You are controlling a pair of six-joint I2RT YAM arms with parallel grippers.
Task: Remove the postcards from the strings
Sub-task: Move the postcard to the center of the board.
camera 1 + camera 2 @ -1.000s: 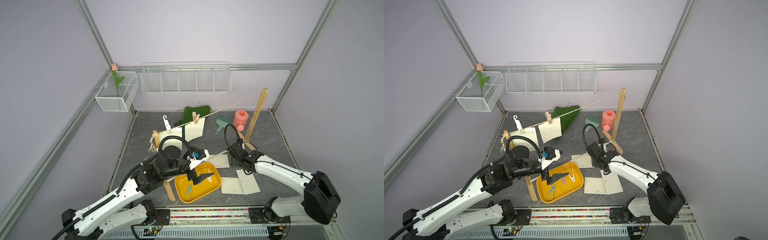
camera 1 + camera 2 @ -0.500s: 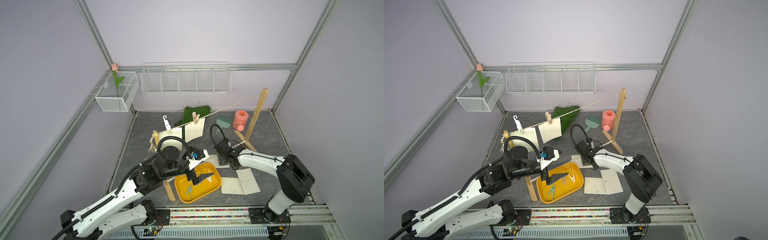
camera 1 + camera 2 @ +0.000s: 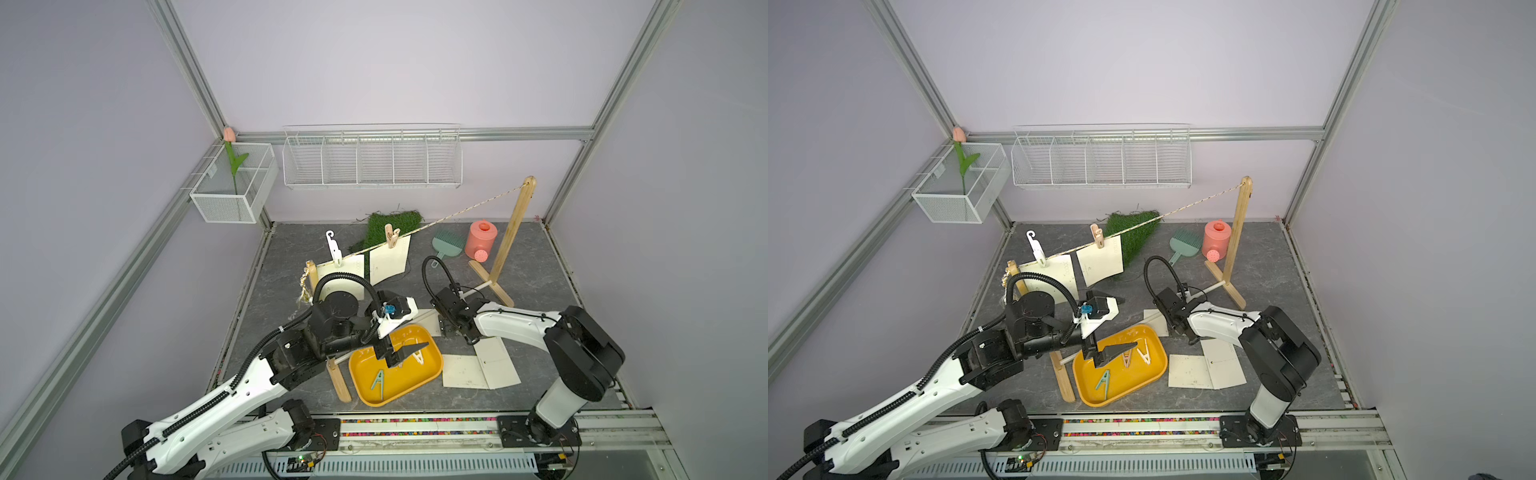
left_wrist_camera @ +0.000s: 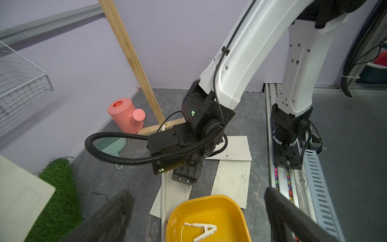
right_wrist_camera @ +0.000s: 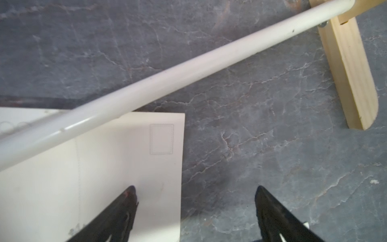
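The string [image 3: 457, 214] runs between two wooden posts. Two postcards hang from it: one [image 3: 388, 264] under a tan clothespin [image 3: 390, 236], one [image 3: 343, 276] under a white clothespin [image 3: 333, 249]. Other postcards lie on the floor, two overlapping [image 3: 478, 370]. My left gripper [image 3: 401, 353] [image 4: 196, 197] is open above the yellow tray [image 3: 399, 386], nothing between its fingers. My right gripper [image 3: 457, 334] [image 5: 194, 194] is open just above the floor, one finger over a loose postcard [image 5: 125, 159], the other over bare floor.
The tray holds a teal, a tan and a white clothespin [image 4: 201, 230]. A white rod [image 5: 167, 77] joins the wooden feet [image 3: 490, 282]. At the back stand a pink watering can [image 3: 480, 239], teal brush [image 3: 446, 245] and grass mat [image 3: 390, 222]. Wire baskets [image 3: 372, 160] hang on the wall.
My right arm has swung in from the front right towards the middle, its gripper now low over the loose postcard by the rod. The left arm has stayed put.
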